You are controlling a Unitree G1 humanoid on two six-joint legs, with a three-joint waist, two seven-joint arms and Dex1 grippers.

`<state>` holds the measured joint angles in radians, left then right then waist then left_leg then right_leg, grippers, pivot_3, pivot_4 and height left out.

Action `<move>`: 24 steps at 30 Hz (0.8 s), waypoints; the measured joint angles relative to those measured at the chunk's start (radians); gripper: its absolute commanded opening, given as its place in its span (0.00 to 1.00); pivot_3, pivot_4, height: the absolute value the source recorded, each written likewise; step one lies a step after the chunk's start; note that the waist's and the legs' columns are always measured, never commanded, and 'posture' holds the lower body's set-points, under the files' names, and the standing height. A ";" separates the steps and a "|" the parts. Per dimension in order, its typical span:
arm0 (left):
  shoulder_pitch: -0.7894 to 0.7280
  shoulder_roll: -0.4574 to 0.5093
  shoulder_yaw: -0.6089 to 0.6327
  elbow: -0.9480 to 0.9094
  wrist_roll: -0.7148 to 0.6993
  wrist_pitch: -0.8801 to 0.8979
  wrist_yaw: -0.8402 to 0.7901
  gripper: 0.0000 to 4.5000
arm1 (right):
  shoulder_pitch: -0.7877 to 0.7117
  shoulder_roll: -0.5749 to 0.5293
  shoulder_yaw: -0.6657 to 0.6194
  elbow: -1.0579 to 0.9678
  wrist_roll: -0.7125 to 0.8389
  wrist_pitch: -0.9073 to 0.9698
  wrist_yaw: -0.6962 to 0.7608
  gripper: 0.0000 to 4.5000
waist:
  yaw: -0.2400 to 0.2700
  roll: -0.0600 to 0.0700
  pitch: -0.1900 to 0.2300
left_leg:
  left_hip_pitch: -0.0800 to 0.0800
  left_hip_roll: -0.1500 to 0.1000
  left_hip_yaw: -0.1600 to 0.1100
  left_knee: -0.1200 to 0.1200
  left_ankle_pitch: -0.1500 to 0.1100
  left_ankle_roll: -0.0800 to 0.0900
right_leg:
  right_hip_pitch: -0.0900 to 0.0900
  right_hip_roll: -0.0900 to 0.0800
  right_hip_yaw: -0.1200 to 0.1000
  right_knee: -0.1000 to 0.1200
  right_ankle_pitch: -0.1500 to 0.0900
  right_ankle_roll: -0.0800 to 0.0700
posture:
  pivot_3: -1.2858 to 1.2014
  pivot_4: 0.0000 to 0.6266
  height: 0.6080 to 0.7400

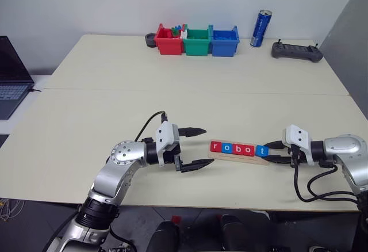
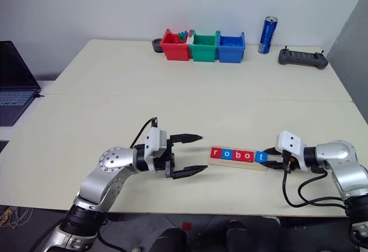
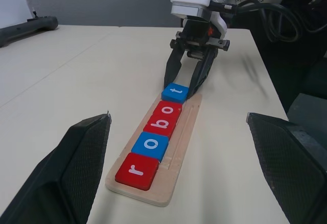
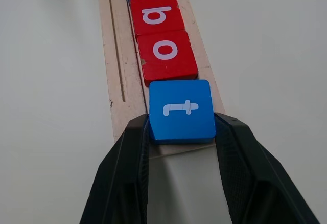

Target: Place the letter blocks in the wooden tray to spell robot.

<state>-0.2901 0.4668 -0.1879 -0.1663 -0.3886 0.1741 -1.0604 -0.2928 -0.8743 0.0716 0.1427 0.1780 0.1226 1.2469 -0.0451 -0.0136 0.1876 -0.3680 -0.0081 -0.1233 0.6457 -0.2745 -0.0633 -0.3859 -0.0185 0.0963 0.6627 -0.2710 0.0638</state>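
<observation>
At the wooden tray's [image 3: 180, 147] far end, the right gripper [image 4: 181, 147] clamps the blue t block [image 4: 181, 110] to finish "robot", while the left gripper [image 1: 192, 148] waits unclenched.

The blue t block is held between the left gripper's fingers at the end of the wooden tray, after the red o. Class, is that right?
Not quite. The blue t block is held by the right gripper, not the left, as the right wrist view shows. The left gripper stands open beyond the wooden tray's other end. The rest holds: it follows the red o.
</observation>
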 measured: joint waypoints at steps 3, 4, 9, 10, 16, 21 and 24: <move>0.000 0.000 0.000 0.000 0.000 0.000 0.000 1.00 | -0.003 0.000 0.002 0.002 -0.001 -0.001 0.002 0.32 | 0.000 0.000 0.000 | 0.000 0.000 0.000 0.000 0.000 0.000 | 0.000 0.000 0.000 0.000 0.000 0.000 | 0.52 0.24 1.00; 0.000 0.000 0.000 0.000 0.000 0.000 0.000 1.00 | -0.005 0.000 0.004 0.002 -0.001 -0.001 0.003 0.40 | 0.000 0.000 0.000 | 0.000 0.000 0.000 0.000 0.000 0.000 | 0.000 0.000 0.000 0.000 0.000 0.000 | 0.52 0.24 1.00; 0.000 -0.001 0.000 0.000 0.000 -0.001 0.001 1.00 | -0.011 0.000 0.010 0.001 0.003 0.011 0.021 0.78 | 0.000 0.000 0.000 | 0.000 0.000 0.000 0.000 0.000 0.000 | 0.000 0.000 0.000 0.000 0.000 0.000 | 0.52 0.24 1.00; 0.000 -0.001 0.000 0.001 0.001 -0.002 0.001 1.00 | -0.012 0.000 0.010 0.001 0.004 0.017 0.022 0.86 | 0.000 0.000 0.000 | 0.000 0.000 0.000 0.000 0.000 0.000 | 0.000 0.000 0.000 0.000 0.000 0.000 | 0.52 0.24 1.00; 0.000 -0.001 0.000 0.000 0.001 -0.002 0.002 1.00 | -0.012 -0.006 -0.034 -0.006 0.045 0.093 0.007 0.99 | 0.001 0.000 0.000 | 0.000 0.000 0.000 0.000 0.000 0.000 | 0.000 0.000 0.000 0.000 0.000 0.000 | 0.52 0.24 1.00; 0.005 -0.001 -0.001 -0.004 0.001 -0.002 0.002 1.00 | 0.031 -0.057 -0.139 -0.027 0.074 0.134 -0.032 0.91 | 0.005 0.000 0.000 | 0.000 0.000 0.000 0.000 0.000 0.000 | 0.000 0.000 0.000 0.000 0.000 0.000 | 0.52 0.24 1.00; 0.004 0.000 -0.001 -0.003 0.001 -0.002 0.002 1.00 | 0.110 -0.073 -0.174 -0.064 0.082 0.146 -0.033 0.71 | 0.008 0.000 0.000 | 0.000 0.000 0.000 0.000 0.000 0.000 | 0.000 0.000 0.000 0.000 0.000 0.000 | 0.52 0.24 1.00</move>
<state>-0.2861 0.4666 -0.1885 -0.1694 -0.3881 0.1720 -1.0588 -0.1825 -0.9471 -0.1027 0.0789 0.2595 0.2686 1.2140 -0.0370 -0.0136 0.1876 -0.3683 -0.0082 -0.1233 0.6456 -0.2745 -0.0632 -0.3859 -0.0185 0.0962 0.6626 -0.2710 0.0639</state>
